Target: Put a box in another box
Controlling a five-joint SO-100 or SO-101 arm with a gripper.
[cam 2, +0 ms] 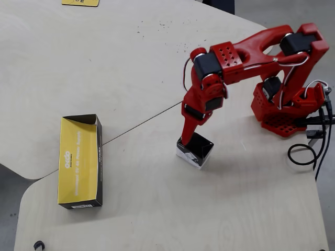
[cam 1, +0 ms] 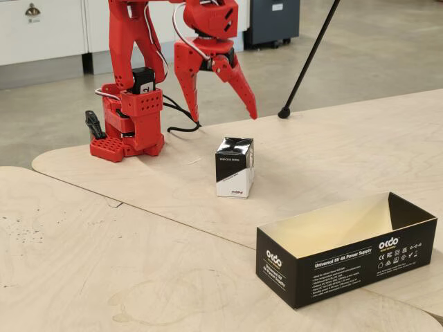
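Observation:
The small box (cam 1: pixel 234 168), glossy black on top and white below, stands upright on the wooden table near the middle; it also shows in the overhead view (cam 2: pixel 198 150). My red gripper (cam 1: pixel 223 116) hangs open above and just behind it, fingers spread wide and pointing down, holding nothing. In the overhead view the gripper (cam 2: pixel 187 135) overlaps the small box's left top edge. The long low black box (cam 1: pixel 346 257) with white "Universal 5V 4A Power Supply" print lies open-topped and empty at the front right; in the overhead view it (cam 2: pixel 78 162) is far left of the small box.
The arm's red base (cam 1: pixel 128 135) is clamped at the table's back edge, with black cables (cam 2: pixel 303 154) beside it. A black tripod leg (cam 1: pixel 308 59) slants down to the table at back right. Seams run between the table panels (cam 1: pixel 138 207).

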